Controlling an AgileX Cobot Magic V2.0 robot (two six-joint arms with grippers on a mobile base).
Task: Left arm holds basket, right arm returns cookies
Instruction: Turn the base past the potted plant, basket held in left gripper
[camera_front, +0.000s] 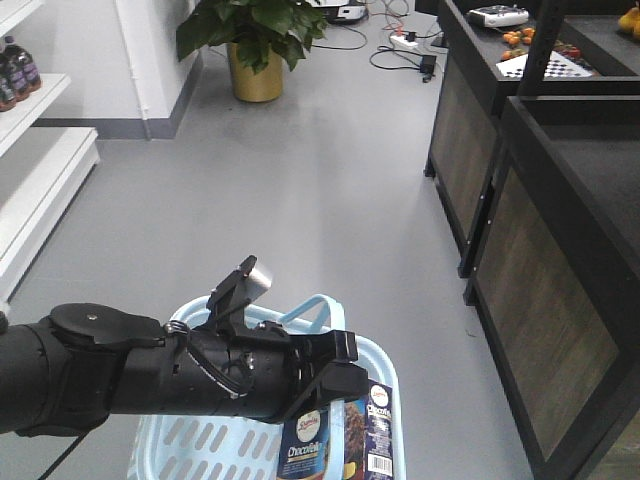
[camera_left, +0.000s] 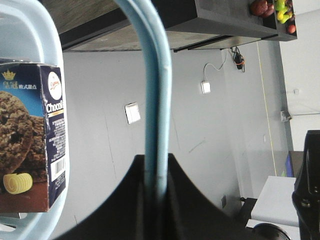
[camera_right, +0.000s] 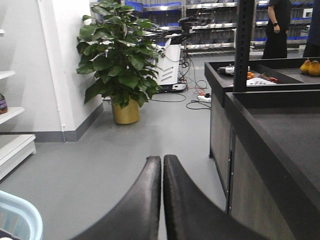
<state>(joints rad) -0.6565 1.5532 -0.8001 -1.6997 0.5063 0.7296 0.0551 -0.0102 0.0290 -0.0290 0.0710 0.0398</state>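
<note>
In the front view, the bulky left arm (camera_front: 100, 372) reaches in from the left across the light blue basket (camera_front: 175, 440) and hides much of its far half. The cookies (camera_front: 335, 440) stand upright inside the basket at its right side, just under the arm's front end. Grey floor (camera_front: 300, 200) lies ahead, with a potted plant (camera_front: 255, 45) far off. White shelves (camera_front: 40, 170) are on the left and a dark tabletop (camera_front: 590, 150) on the right.

The left wrist view shows what the arm covers from the front. The left tool (camera_left: 156, 161) is clamped on the basket's handle (camera_left: 155, 75), which runs up from between its two black fingers. The cookies fill the left edge, close against the basket's rim.

In the right wrist view, the right tool (camera_right: 162, 162) has its fingers pressed together with nothing between them, above open floor. One corner of the basket shows at the bottom left. Only this view shows a person (camera_right: 277, 25) far behind.
</note>
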